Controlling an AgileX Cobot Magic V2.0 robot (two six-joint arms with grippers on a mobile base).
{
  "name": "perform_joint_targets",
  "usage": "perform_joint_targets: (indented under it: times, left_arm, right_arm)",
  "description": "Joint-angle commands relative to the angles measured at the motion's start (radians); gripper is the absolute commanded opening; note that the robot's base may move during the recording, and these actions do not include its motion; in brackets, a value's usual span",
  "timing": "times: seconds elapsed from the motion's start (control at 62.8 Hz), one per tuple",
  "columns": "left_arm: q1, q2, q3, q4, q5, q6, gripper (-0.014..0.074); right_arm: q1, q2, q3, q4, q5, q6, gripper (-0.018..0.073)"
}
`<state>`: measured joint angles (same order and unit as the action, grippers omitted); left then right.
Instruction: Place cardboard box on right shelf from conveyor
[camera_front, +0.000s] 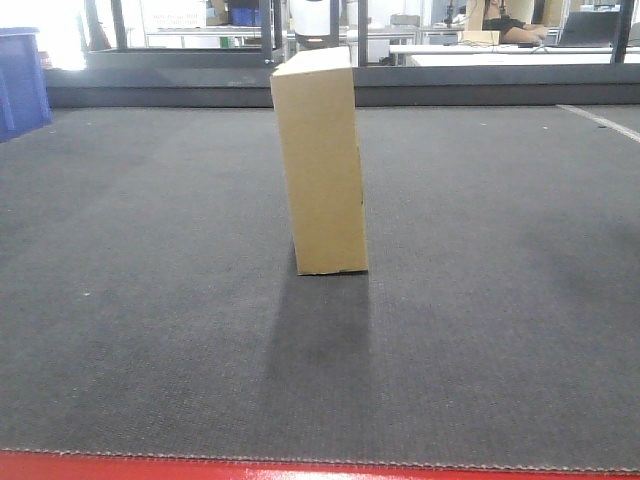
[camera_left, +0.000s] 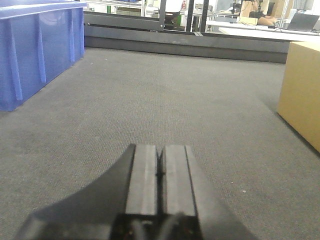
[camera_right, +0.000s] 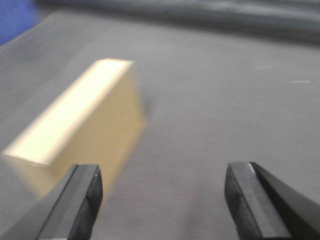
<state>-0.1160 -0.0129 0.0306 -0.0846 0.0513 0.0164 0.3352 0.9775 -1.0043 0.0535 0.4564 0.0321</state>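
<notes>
Badly smeared cardboard box (camera_right: 80, 120) on right wrist cam, chopped at right edge on left wrist; blue crate (camera_left: 40, 50) clipped left.

— What is found ahead of the left claw (camera_left: 160, 150)?
— Bare conveyor (camera_left: 165, 90) is seen straight ahead; a blue crate (camera_left: 40, 50) stands to its left, the cardboard box (camera_left: 302, 95) to its right.
— And the right claw (camera_right: 164, 175)?
— The box is met ahead-left; bare belt is seen ahead-right.

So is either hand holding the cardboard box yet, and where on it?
Nothing is held. The cardboard box stands free on the conveyor; the left hand is shut empty, the right hand open, not around the box.
</notes>
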Motion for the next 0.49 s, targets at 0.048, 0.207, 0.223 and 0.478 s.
perform_joint_targets:
  times: [0.048, 0.207, 0.223, 0.478]
  left_arm:
    - [-0.004, -0.012, -0.003, -0.007, -0.091, -0.005, -0.0119]
    - [-0.004, -0.012, -0.003, -0.007, -0.091, -0.005, -0.0119]
    - [-0.004, -0.012, -0.003, -0.007, -0.091, -0.005, -0.0119]
    - [-0.004, -0.012, -0.003, -0.007, -0.091, -0.005, -0.0119]
  right_arm:
    - [0.114, 0.203, -0.269, -0.009, 0.051, 0.071, 0.0603]
    - [0.21, 0.463, -0.567, -0.107, 0.208, 0.238, 0.0604]
    - [0.221, 0.497, -0.608, -0.132, 0.239, 0.266, 0.0604]
    - [0.317, 0.904, -1.151, -0.353, 0.671, 0.523, 0.0604]
